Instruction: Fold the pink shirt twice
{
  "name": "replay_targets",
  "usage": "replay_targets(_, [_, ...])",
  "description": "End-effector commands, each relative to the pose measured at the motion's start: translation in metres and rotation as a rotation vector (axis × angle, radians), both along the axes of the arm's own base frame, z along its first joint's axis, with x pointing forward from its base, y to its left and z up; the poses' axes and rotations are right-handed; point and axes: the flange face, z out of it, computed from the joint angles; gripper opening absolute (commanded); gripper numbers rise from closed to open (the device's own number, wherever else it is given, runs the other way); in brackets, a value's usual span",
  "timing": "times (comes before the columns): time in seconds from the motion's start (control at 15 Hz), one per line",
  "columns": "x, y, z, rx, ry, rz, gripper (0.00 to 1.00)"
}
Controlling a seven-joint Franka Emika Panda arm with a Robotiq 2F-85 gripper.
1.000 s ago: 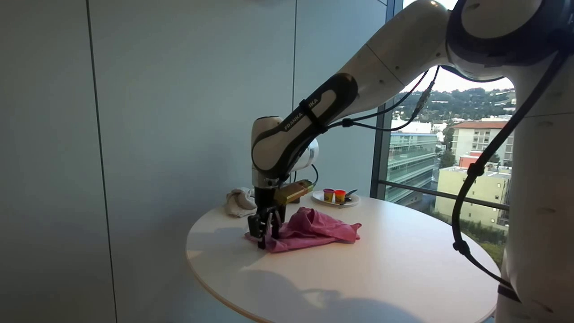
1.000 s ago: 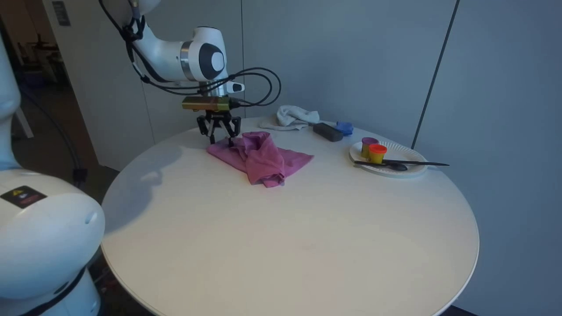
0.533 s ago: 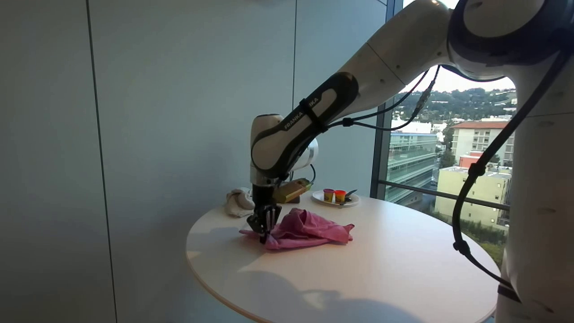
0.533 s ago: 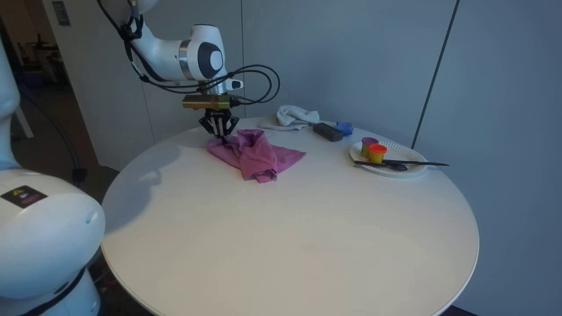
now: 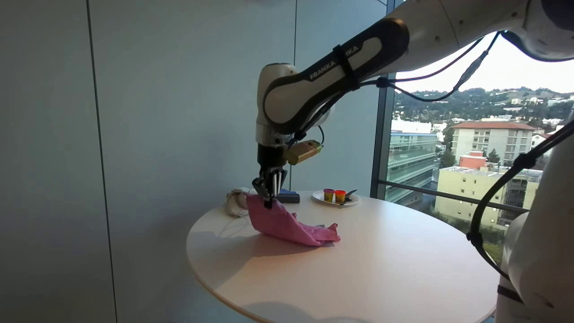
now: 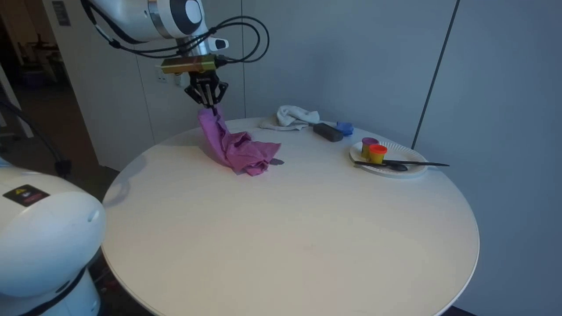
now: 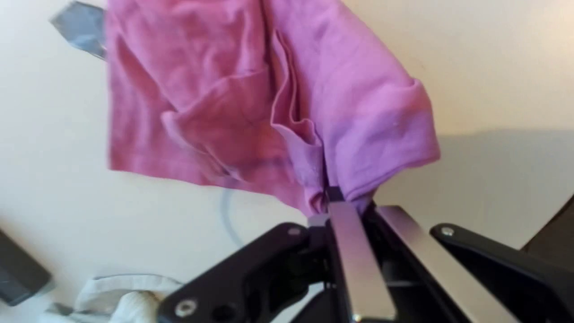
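My gripper (image 6: 214,110) pinches one end of the pink shirt (image 6: 246,154); I hold that end above the bench (image 6: 303,237), the rest lying crumpled on it, well apart from the plate (image 6: 403,152).

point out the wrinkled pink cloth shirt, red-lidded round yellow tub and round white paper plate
Wrinkled pink cloth shirt (image 7: 242,105), in the wrist view: its creased middle.
Red-lidded round yellow tub (image 6: 376,157), in an exterior view: its yellow side.
Round white paper plate (image 6: 403,152), in an exterior view: bare upper face.
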Motion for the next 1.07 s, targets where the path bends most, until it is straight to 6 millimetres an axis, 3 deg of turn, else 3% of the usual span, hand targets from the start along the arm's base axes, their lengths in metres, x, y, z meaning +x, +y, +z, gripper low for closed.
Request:
replay_targets(0.0, [-0.043,-0.042,0.036,-0.123,-0.010,-0.160,0.06])
replay_targets(0.07, [-0.048,-0.053,0.037,-0.156,0.011,-0.205,0.06])
replay_targets(0.27, [-0.052,-0.083,0.013,-0.241,0.103,-0.335,0.06])
replay_targets(0.67, [-0.030,-0.099,-0.046,-0.218,0.125,-0.284,0.06])
replay_targets(1.0, [-0.015,-0.124,-0.060,-0.294,0.088,-0.242,0.06])
